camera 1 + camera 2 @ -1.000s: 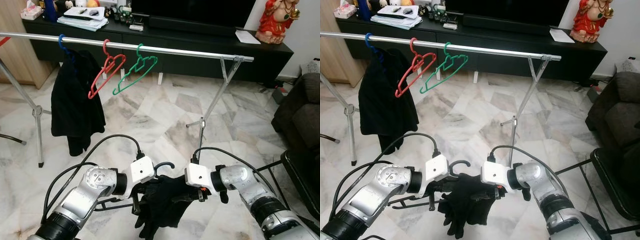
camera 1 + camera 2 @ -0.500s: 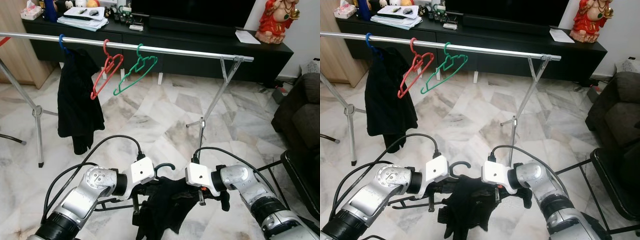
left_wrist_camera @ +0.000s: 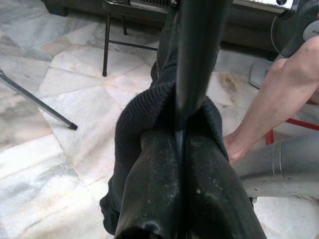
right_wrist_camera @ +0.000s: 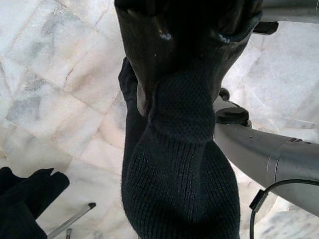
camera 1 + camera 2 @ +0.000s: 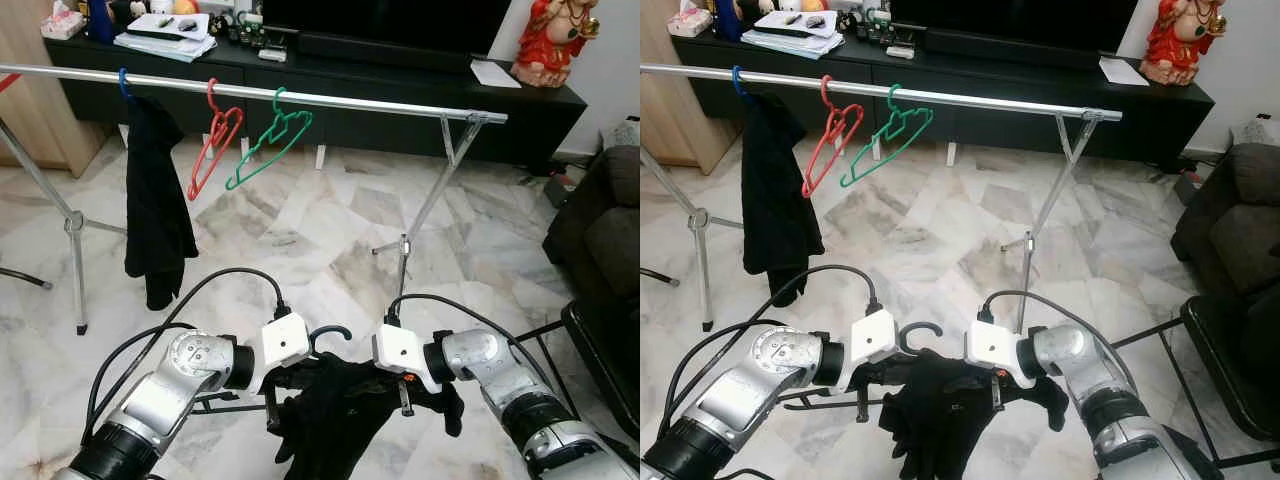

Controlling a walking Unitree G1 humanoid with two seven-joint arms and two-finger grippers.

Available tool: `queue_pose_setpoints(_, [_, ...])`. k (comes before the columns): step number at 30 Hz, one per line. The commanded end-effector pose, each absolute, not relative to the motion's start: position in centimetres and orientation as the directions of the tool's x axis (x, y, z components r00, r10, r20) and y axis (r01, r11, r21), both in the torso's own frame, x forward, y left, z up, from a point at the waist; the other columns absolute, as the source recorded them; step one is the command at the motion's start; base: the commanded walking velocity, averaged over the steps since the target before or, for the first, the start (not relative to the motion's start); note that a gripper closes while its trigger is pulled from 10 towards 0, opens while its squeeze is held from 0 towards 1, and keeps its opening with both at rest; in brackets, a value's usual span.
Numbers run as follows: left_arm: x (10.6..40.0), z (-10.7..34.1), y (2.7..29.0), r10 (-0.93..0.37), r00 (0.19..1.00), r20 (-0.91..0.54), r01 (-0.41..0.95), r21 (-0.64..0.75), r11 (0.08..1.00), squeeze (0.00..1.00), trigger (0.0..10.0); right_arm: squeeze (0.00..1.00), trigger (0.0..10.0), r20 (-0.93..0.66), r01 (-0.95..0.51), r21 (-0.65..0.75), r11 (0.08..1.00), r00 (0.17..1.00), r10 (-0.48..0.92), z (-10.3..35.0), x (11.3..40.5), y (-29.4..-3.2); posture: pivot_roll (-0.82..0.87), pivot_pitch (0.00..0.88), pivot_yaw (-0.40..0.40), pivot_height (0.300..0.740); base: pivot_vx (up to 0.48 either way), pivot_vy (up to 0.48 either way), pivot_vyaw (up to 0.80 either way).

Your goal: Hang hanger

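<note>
- Left gripper [image 5: 272, 408]: black fingers [image 3: 164, 184] pressed together on the dark hanger [image 5: 330, 333] and the black knitted garment [image 5: 335, 415] draped over it.
- Right gripper [image 5: 404, 398]: fingers [image 4: 149, 59] pinched on a fold of the same garment at its other end.
- The hanger with its garment lies between the two grippers, low before the robot, its hook standing up between the white wrist housings.
- Silver clothes rail [image 5: 300, 97]: well apart, ahead and above; it carries a black garment on a blue hanger [image 5: 150, 190], a red plastic hanger [image 5: 212, 140] and a green plastic hanger [image 5: 268, 140].
- A person's bare leg [image 3: 271, 99] appears in the left wrist view, near the garment.
</note>
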State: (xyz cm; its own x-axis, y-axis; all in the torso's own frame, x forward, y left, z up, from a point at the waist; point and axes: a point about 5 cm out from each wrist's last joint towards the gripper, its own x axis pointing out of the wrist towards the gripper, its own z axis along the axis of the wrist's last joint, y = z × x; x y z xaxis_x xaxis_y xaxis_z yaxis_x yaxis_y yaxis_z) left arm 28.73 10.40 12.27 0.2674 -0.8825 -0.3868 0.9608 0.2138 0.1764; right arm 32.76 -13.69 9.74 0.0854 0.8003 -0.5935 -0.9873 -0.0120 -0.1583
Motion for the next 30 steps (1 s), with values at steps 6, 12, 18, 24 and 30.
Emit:
queue_pose_setpoints(6, [28.8, 14.3, 9.4, -0.911, 0.228, -0.344, 0.957, 0.252, 0.144, 0.0, 10.0, 0.0, 0.0, -0.583, -0.991, -0.126, -0.037, 0.044, 0.811, 9.4, 32.3, -13.5, 0.02, 0.141, -0.118, 0.74, 0.0, 0.0, 0.0])
queue_pose_setpoints(12, [28.5, 14.0, 9.9, -0.908, 0.17, -0.382, 0.969, 0.231, 0.084, 1.0, 10.0, 0.0, 0.0, -0.588, -0.992, -0.117, -0.046, 0.032, 0.809, 9.3, 32.2, -13.6, 0.02, 0.144, -0.12, 0.74, 0.0, 0.0, 0.0])
queue_pose_setpoints(18, [28.5, 13.5, 10.6, -0.88, 0.144, -0.453, 0.972, 0.232, 0.039, 1.0, 10.0, 0.0, 0.0, -0.629, -0.993, -0.111, -0.049, 0.032, 0.776, 8.6, 31.9, -14.0, 0.02, 0.146, -0.122, 0.74, 0.0, 0.0, 0.0])
queue_pose_setpoints(24, [28.5, 13.2, 12.4, -0.838, 0.15, -0.525, 0.97, 0.243, 0.021, 1.0, 10.0, 0.0, 0.0, -0.661, -0.994, -0.105, -0.04, 0.039, 0.749, 7.9, 31.5, -14.9, 0.02, 0.148, -0.121, 0.74, 0.0, 0.0, 0.0])
queue_pose_setpoints(30, [28.9, 13.6, 14.2, -0.826, 0.236, -0.512, 0.959, 0.261, 0.112, 1.0, 10.0, 0.0, 0.0, -0.678, -0.992, -0.127, 0.013, 0.096, 0.729, 7.6, 31.6, -15.7, 0.02, 0.149, -0.12, 0.74, 0.0, 0.0, 0.0])
